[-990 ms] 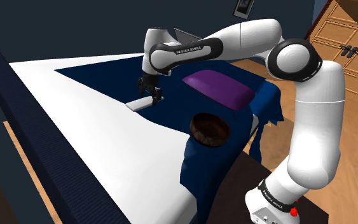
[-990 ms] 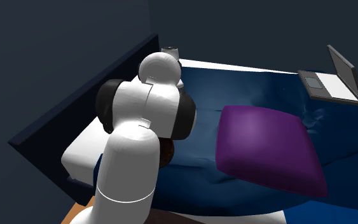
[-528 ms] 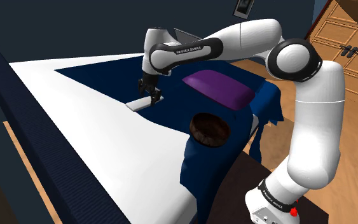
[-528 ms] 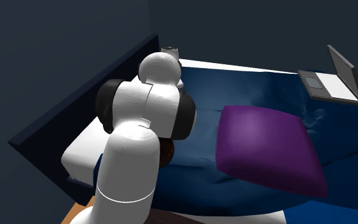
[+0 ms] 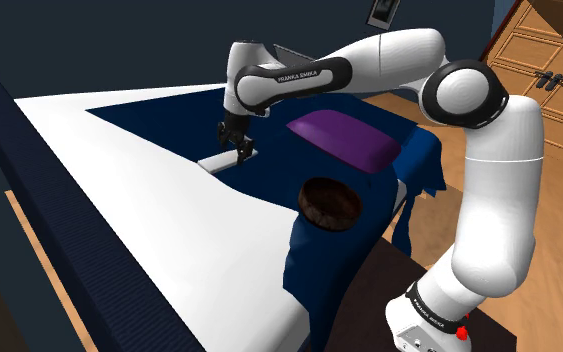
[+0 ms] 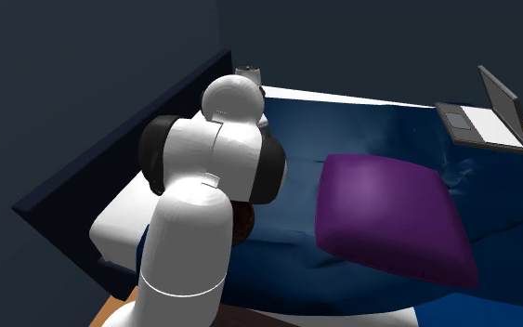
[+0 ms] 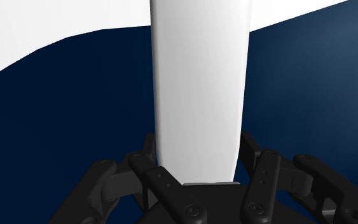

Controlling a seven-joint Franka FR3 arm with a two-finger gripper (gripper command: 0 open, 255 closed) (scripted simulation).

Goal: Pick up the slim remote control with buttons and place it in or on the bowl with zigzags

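Observation:
The remote control [image 7: 199, 89] is drawn as a plain white slim bar, and my gripper [image 7: 199, 173] is shut on it, the black fingers [image 7: 151, 156] clasping its near end from both sides. In the shoulder view the gripper [image 5: 240, 152] hangs just over the dark blue blanket [image 5: 159, 125], and the remote [image 5: 213, 163] sticks out toward that view's left, by the white sheet's edge. The dark brown bowl [image 5: 330, 203] sits on the blanket near the bed's corner, to the shoulder view's lower right of the gripper. The arm hides most of the bowl [image 6: 243, 223] in the second exterior view.
A purple pillow [image 5: 344, 138] lies on the blanket to the right of the gripper in the shoulder view. An open laptop [image 6: 485, 118] rests at the far end of the bed. A dark headboard [image 5: 39, 190] runs along the shoulder view's left. Wooden doors [image 5: 544, 60] stand behind the arm.
The fingers have closed onto the remote since a second ago. The arm has since risen very slightly, and the remote's end has shifted a little with it.

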